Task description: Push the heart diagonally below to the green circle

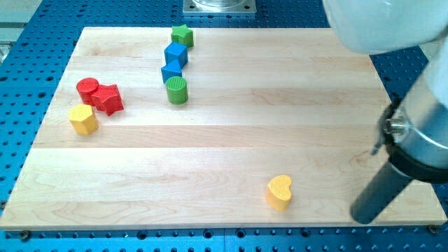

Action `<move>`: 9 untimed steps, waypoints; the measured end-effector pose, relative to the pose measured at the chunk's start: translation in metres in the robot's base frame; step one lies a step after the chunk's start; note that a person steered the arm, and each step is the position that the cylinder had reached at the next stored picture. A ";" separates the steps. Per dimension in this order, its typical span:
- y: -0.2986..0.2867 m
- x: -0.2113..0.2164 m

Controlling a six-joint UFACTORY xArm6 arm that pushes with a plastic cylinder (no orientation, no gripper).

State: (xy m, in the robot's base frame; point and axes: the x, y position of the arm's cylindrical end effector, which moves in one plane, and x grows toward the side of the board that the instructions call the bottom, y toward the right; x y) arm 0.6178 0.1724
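My tip (363,218) rested on the board (231,161) at its near right corner, touching nothing, with the yellow heart (279,192) a little to its left. Far off at the far left stood the green circle (177,90), just below two blue blocks (173,61).

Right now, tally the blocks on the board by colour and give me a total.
Green: 2, the green star and green circle
Blue: 2
Red: 2
Yellow: 2, the yellow heart and another
Total: 8
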 end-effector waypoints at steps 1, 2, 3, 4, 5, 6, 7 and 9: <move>-0.070 -0.004; -0.096 -0.026; -0.117 -0.065; -0.091 -0.061; -0.064 -0.039; -0.082 -0.035; -0.090 -0.025; -0.191 -0.025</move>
State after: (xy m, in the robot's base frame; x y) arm 0.5930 -0.0183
